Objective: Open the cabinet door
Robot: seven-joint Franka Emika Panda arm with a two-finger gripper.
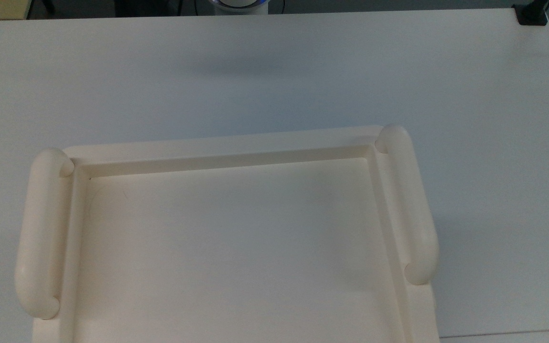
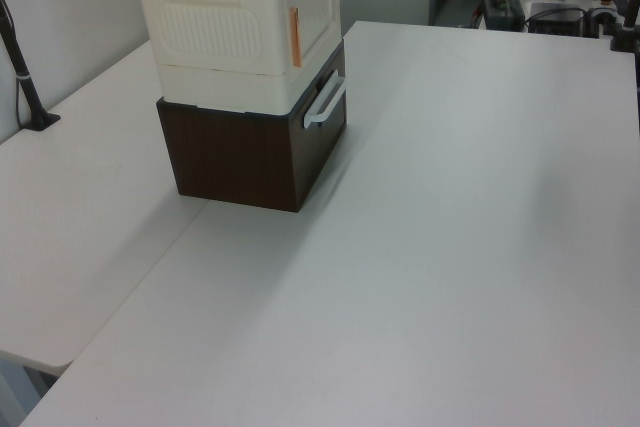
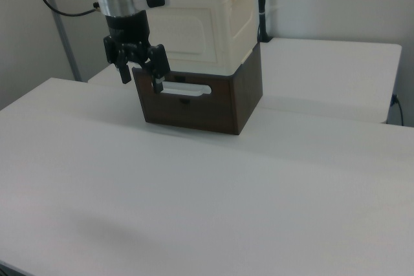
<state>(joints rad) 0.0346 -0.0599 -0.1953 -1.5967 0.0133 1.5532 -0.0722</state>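
The cream cabinet stands on a dark brown box. Its door is the flat front panel with a recessed outline, and it lies shut against the cabinet. In the left view the door faces the left view's right, with an orange strip along one edge. My gripper hangs open in front of the box's upper left corner, high above the table and apart from the door. One fingertip overlaps the left end of the box's white handle.
The top view looks down on the cabinet's recessed tray-like top with two rounded side rails. The white table spreads wide in front of the cabinet. A black post stands at the left view's left edge.
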